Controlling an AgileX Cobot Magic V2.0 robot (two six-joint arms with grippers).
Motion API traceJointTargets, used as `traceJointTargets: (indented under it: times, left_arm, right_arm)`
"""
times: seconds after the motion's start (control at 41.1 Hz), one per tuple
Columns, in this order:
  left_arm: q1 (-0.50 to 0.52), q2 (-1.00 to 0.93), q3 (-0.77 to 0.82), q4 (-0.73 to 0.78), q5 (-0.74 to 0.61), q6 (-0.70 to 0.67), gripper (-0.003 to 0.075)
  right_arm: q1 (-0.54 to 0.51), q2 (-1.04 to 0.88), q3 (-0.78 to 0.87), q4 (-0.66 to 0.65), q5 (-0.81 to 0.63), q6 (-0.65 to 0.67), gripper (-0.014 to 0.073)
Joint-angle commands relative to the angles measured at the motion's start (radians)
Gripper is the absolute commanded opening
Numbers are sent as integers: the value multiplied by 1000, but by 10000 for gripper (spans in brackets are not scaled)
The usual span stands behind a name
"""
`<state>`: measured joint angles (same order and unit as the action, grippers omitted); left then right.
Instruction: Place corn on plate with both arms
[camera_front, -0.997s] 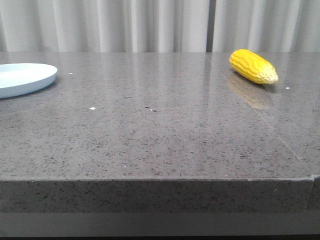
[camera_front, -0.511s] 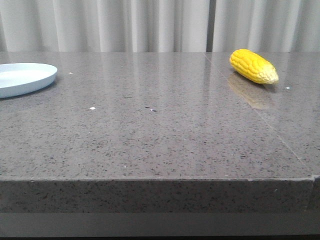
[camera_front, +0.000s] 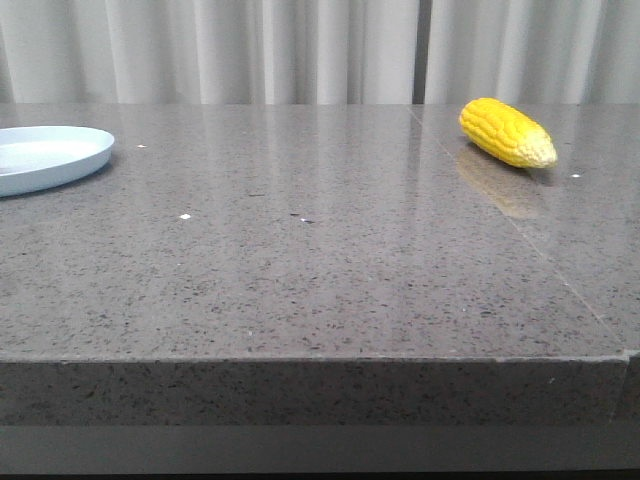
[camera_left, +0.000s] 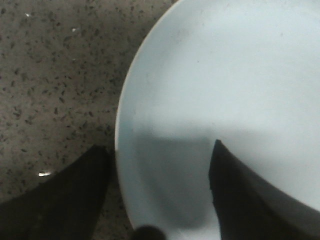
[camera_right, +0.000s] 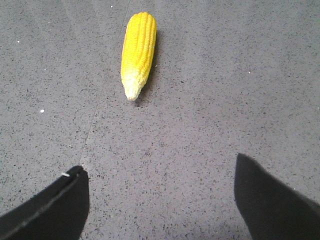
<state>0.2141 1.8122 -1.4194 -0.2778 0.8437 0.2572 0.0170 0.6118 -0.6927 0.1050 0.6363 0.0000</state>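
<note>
Item 1 — corn (camera_front: 507, 132): bright yellow cob with a paler tapered tip, lying on its side on the table (camera_front: 320, 270) at roughly 1 o'clock in the front view, far right, tip pointing right and slightly toward the camera. A faint reflection shows on the glossy surface just in front of it. Nothing touches it.

Item 2 — plate (camera_front: 50, 158): pale blue-white, round, shallow, low rim; at about 10 o'clock in the front view, cut off by the left edge. Well apart from the corn, with the width of the table between them. Nothing lies on it.

Item 3 — left gripper (camera_left: 160, 200): seen only in the left wrist view; fingers spread wide, one dark finger (camera_left: 65, 200) over the speckled table, the other over the plate's inner surface, so the plate's rim passes between them. Whether either finger touches the plate cannot be told.

Item 4 — right gripper (camera_right: 160, 200): seen only in the right wrist view; fingers spread wide, holding nothing, above bare table. The corn (camera_right: 138, 54) lies ahead of it, well apart, pale tip toward the gripper.

Item 5 — curtain (camera_front: 320, 50): pale, pleated, behind the table.
</note>
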Motion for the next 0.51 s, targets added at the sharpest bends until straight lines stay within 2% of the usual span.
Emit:
traceJointTargets:
  times: [0.0, 0.122, 0.146, 0.316, 0.486]
  left_arm:
    - [2, -40, -34, -25, -26, 2, 221]
    - [2, -40, -34, -25, -27, 2, 3]
    - [2, -40, -34, -25, -27, 2, -22]
    - [2, -40, -46, -41, -8, 2, -20]
    - [-51, -42, -144, -49, 72, 19, -20]
  right_arm:
    - [-4, 8, -27, 9, -73, 0, 615]
    - [-4, 8, -27, 9, -73, 0, 615]
    - [-4, 8, -27, 9, -73, 0, 615]
    - [-4, 8, -27, 9, -73, 0, 615]
    - [-4, 8, -27, 9, -73, 0, 615]
